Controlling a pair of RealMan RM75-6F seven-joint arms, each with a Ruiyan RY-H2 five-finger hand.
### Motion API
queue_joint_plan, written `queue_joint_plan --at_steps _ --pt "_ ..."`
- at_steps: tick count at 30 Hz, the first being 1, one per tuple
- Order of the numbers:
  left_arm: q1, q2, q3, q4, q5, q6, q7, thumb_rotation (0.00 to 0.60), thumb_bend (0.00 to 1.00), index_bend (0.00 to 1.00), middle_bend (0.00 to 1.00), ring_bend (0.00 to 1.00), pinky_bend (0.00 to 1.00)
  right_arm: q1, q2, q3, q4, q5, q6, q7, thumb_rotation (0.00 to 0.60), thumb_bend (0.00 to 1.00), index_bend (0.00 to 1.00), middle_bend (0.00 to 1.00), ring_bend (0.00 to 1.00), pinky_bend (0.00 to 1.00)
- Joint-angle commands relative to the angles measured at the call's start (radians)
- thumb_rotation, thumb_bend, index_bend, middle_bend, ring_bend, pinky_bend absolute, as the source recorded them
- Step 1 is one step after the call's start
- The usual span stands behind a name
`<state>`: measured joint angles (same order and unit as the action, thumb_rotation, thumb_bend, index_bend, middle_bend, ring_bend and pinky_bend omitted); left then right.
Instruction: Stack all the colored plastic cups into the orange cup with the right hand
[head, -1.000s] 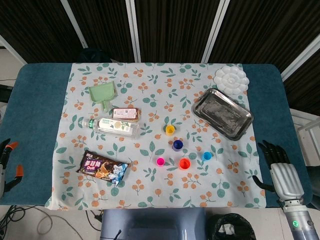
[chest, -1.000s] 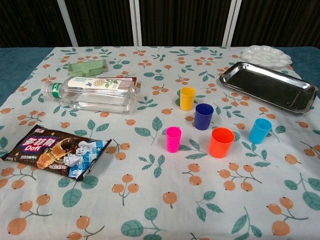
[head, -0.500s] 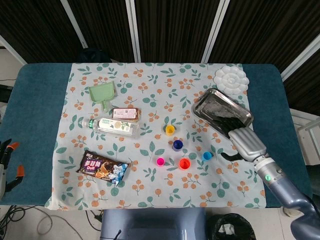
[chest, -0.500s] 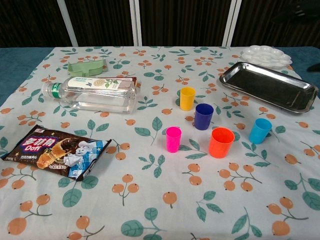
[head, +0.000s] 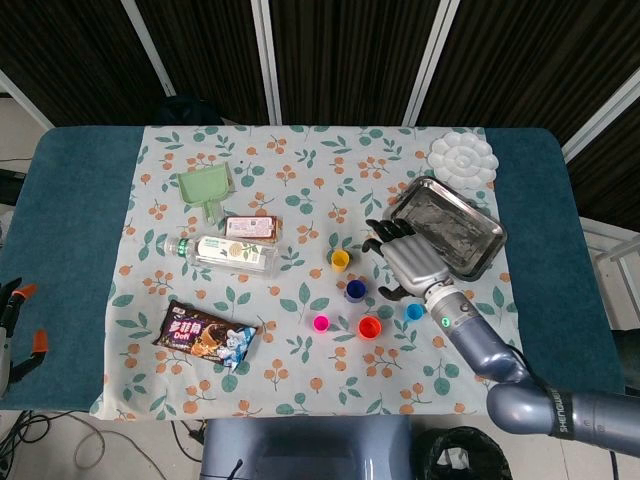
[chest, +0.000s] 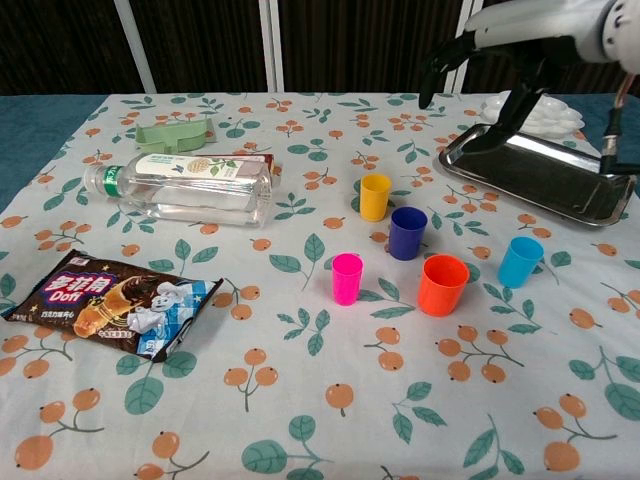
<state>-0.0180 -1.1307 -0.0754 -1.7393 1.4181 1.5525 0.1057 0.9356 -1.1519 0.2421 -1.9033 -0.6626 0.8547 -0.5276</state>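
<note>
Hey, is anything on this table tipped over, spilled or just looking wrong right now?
Only the clear plastic water bottle lies on its side, near the green plastic scoop; nothing appears spilled. The orange, pink, dark blue, yellow and light blue plastic cups all stand upright and unstacked.

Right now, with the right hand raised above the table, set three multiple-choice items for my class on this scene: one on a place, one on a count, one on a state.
1. Which cup stands closest to the metal tray?
A. pink cup
B. light blue cup
C. yellow cup

2. How many coloured plastic cups are on the cloth?
A. three
B. four
C. five

3. How is the right hand?
A. holding nothing, fingers apart
B. gripping the orange cup
C. pressing on the bottle

Answers:
1 B, the light blue cup sits just below the tray's near edge.
2 C, yellow, dark blue, pink, orange and light blue.
3 A, it hovers above the cups with nothing in it.
</note>
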Motion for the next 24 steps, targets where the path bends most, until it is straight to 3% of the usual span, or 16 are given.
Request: queue_joint_plan --at_steps 1,24 --pt "0.001 0.000 0.000 0.000 -0.003 -0.002 -0.002 0.600 0.47 0.16 0.07 0.00 0.01 0.039 -0.060 -0.038 0.024 0.068 0.045 -0.059 0.600 0.34 0.30 0.00 0.00 0.00" --pt "0.001 0.001 -0.003 0.002 -0.013 -0.005 -0.007 0.600 0.47 0.16 0.07 0.00 0.01 0.107 -0.217 -0.096 0.140 0.177 0.103 -0.105 0.600 0.34 0.31 0.00 0.00 0.00"
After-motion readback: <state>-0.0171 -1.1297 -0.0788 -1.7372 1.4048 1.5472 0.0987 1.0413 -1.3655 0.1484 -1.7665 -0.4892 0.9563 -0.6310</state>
